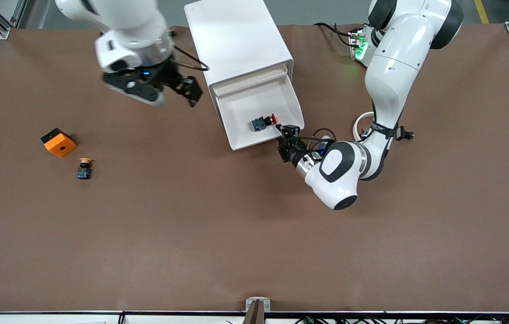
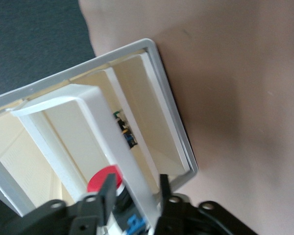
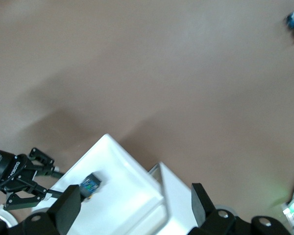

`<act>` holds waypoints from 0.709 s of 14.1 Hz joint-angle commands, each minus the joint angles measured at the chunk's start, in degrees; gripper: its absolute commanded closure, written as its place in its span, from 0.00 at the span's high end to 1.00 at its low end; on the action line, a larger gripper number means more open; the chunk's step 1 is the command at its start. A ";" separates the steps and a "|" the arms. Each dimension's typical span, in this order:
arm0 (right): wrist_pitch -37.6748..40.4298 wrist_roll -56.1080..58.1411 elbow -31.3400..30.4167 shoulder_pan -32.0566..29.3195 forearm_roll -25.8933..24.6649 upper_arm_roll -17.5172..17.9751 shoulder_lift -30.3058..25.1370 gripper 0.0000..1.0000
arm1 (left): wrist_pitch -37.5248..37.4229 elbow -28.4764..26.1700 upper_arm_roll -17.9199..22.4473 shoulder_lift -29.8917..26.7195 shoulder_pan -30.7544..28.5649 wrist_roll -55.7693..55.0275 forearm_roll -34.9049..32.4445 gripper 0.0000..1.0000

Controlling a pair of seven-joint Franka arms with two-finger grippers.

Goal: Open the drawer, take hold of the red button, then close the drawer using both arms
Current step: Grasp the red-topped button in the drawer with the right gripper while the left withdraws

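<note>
The white cabinet (image 1: 236,36) stands at the edge nearest the robots. Its top drawer (image 1: 254,143) is pulled out. The red-capped button (image 1: 265,121) lies on its side in it, also in the left wrist view (image 2: 104,177) and the right wrist view (image 3: 90,185). My left gripper (image 1: 287,132) is at the drawer's front corner toward the left arm's end. In its wrist view it (image 2: 134,178) straddles the drawer's wall (image 2: 137,166), open, with the button beside one finger. My right gripper (image 1: 187,90) hangs open and empty beside the cabinet, its fingers (image 3: 68,205) wide apart.
An orange block with a hole (image 1: 58,142) and a yellow-capped button (image 1: 84,168) lie toward the right arm's end of the table. A white cable coil (image 1: 362,126) lies by the left arm. Brown table (image 1: 254,234) spreads nearer the front camera.
</note>
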State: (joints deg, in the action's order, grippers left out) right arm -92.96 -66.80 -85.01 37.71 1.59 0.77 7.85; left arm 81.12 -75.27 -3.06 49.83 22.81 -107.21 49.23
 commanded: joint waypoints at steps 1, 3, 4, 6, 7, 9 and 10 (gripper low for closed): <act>-3.88 -9.98 0.64 4.73 0.61 -0.86 4.09 1.00 | 0.00 1.34 -0.20 -1.14 -3.02 4.62 0.08 1.00; -6.96 -16.13 0.72 7.37 0.26 -0.86 6.90 1.00 | -0.44 3.54 -0.37 -3.07 -4.80 10.50 -2.02 1.00; -7.75 -18.60 0.72 8.25 0.43 -0.86 8.48 1.00 | -0.35 4.68 -0.28 -4.56 -5.14 11.40 -4.47 1.00; -10.64 -23.78 0.72 10.27 0.17 -0.86 11.21 1.00 | -0.35 6.62 0.77 -7.54 -7.77 11.93 -7.48 1.00; -12.49 -26.07 0.72 11.24 -0.09 -0.86 12.27 1.00 | -0.35 6.63 1.21 -9.56 -9.79 13.85 -7.74 1.00; -14.70 -29.16 0.72 11.86 0.25 -0.86 14.64 1.00 | -0.26 6.54 2.00 -13.52 -13.05 19.81 -12.02 1.00; -15.92 -29.52 0.72 11.95 0.34 -0.95 15.52 1.00 | -0.26 6.54 1.92 -14.58 -13.93 24.71 -16.58 1.00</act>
State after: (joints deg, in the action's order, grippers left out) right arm -107.56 -94.13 -85.25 48.97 1.57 0.67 21.56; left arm 81.01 -67.29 -1.29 38.79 10.77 -89.28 38.31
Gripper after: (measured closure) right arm 0.000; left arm 0.000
